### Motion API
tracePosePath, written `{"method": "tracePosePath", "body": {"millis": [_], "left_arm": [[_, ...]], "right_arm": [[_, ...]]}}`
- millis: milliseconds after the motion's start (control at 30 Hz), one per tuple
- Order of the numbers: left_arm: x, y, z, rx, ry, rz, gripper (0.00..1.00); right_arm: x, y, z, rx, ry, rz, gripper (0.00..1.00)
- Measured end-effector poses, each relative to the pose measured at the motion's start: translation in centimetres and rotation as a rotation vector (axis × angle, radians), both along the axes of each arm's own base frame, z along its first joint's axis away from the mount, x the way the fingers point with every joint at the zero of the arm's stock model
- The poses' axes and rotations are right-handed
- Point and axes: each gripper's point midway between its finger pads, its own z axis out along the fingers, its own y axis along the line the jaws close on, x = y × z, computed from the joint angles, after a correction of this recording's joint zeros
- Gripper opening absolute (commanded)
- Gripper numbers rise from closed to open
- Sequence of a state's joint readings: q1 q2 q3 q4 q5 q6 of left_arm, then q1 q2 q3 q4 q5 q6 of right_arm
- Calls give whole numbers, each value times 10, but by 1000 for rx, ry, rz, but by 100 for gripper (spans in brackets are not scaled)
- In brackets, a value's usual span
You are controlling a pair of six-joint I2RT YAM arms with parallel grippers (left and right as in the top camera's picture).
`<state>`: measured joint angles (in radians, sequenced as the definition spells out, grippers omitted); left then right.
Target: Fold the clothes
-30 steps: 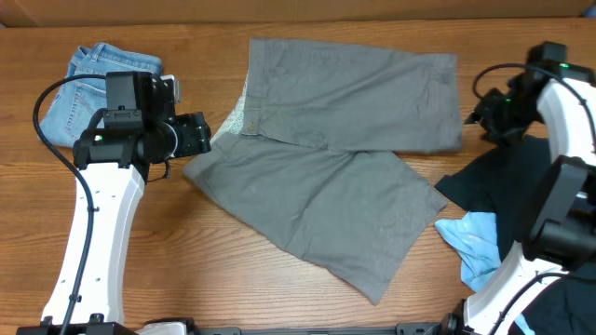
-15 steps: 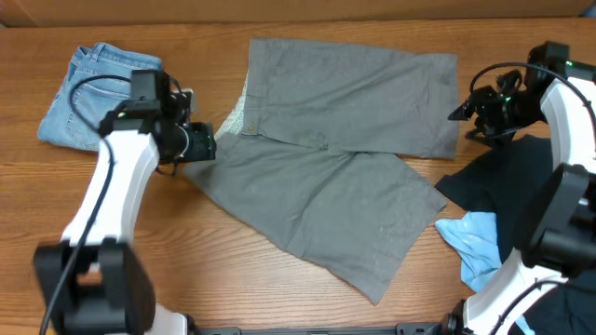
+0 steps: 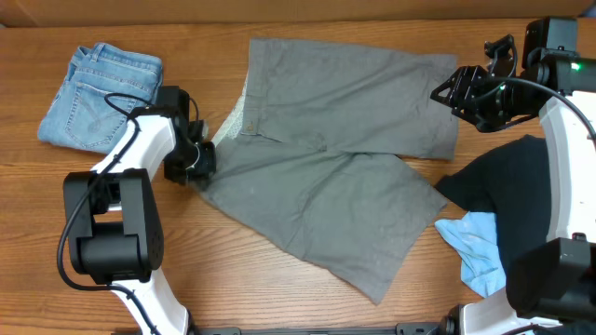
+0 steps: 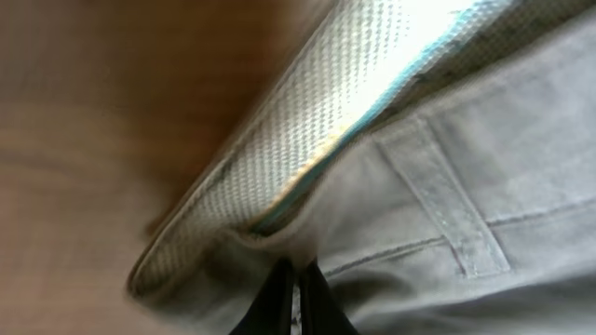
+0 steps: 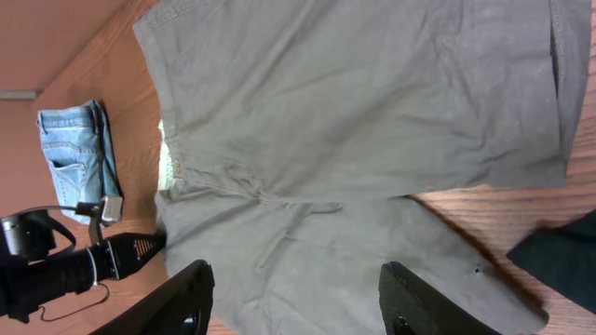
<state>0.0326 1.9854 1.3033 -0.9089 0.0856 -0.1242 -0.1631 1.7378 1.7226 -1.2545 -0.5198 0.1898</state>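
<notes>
The grey shorts [image 3: 335, 167] lie spread flat in the middle of the table, waist to the left and legs to the right. The pale inner waistband [image 4: 307, 121] is turned up at the left edge. My left gripper [image 3: 200, 163] is down at the waist's near corner, its black jaws [image 4: 298, 284] shut on a fold of the grey fabric just below the waistband. My right gripper [image 3: 449, 93] hovers above the far leg's hem, open, with nothing between its fingers [image 5: 186, 298]. From there it looks down on the shorts [image 5: 354, 112].
Folded light-blue jeans [image 3: 102, 98] lie at the far left, behind the left arm. A dark navy shirt [image 3: 503, 195] and a light-blue cloth [image 3: 480, 242] lie at the right edge, next to the near leg's hem. Bare wood [image 3: 233, 270] shows along the front.
The left gripper came down onto the shorts' waist corner and shut on the fabric. The right gripper swung left over the far leg's hem and opened a little wider.
</notes>
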Motion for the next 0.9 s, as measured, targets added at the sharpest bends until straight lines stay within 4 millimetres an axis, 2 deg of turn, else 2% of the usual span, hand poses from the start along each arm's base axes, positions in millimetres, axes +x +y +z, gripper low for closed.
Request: {"method": "tracePosePath", "body": {"millis": [100, 233, 367, 467, 533, 600, 633, 733, 767, 800, 900], "left_arm": [[-35, 33, -1, 109, 149, 185, 4], [-60, 82, -1, 127, 234, 408, 4], [-77, 106, -1, 57, 275, 533, 4], [-76, 105, -1, 21, 270, 525, 13], [-74, 100, -1, 6, 262, 496, 25], [-71, 95, 1, -5, 251, 465, 43], [-69, 92, 4, -10, 237, 447, 49], [-58, 86, 23, -16, 157, 396, 57], [-52, 85, 35, -18, 109, 386, 62], [-49, 84, 40, -18, 83, 379, 64], [-35, 86, 69, -15, -45, 359, 68]], "right_arm": [[0, -1, -1, -7, 4, -2, 66], [0, -3, -3, -27, 4, -5, 66], [-2, 1, -11, -62, 24, 3, 69], [-4, 9, -24, -107, 52, 7, 70], [-5, 13, -36, -145, 72, -2, 69], [-7, 16, -50, -171, 95, -14, 65], [-8, 17, -59, -180, 108, -19, 64], [-14, 17, -85, -196, 143, -34, 61], [-15, 17, -97, -196, 150, -45, 63], [-16, 17, -105, -196, 156, -47, 66], [-14, 17, -133, -190, 156, -60, 67]]}}
